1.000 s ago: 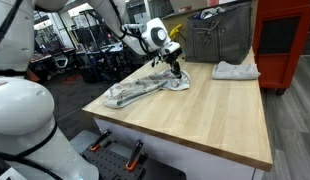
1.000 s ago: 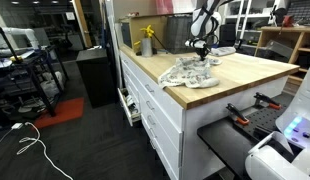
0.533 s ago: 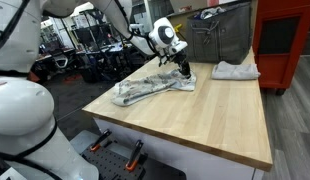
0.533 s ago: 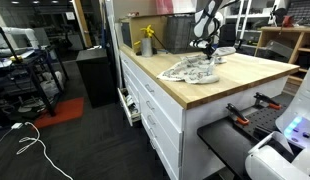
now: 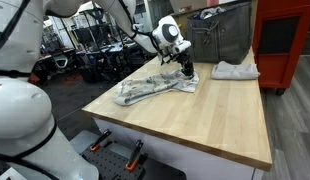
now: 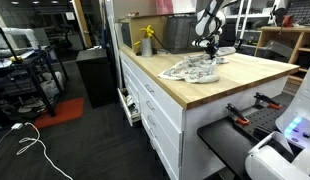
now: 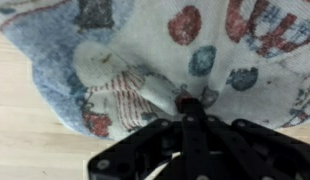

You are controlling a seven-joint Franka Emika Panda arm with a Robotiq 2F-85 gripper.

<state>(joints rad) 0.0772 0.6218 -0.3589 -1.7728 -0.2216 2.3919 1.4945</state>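
A light patterned cloth lies crumpled and stretched out on the wooden table; it also shows in an exterior view. My gripper is at the cloth's far end, shut on a fold of it. In the wrist view the cloth fills the frame, white with red and blue spots, and the gripper pinches it with the jaws together. The bare table shows at the left edge of the wrist view.
A second folded white cloth lies at the table's far corner. A red cabinet stands behind it. A yellow flower in a grey vase stands at the table's back edge. Drawers run along the table's side.
My gripper has moved toward the far end of the table, dragging the cloth along and stretching it out.
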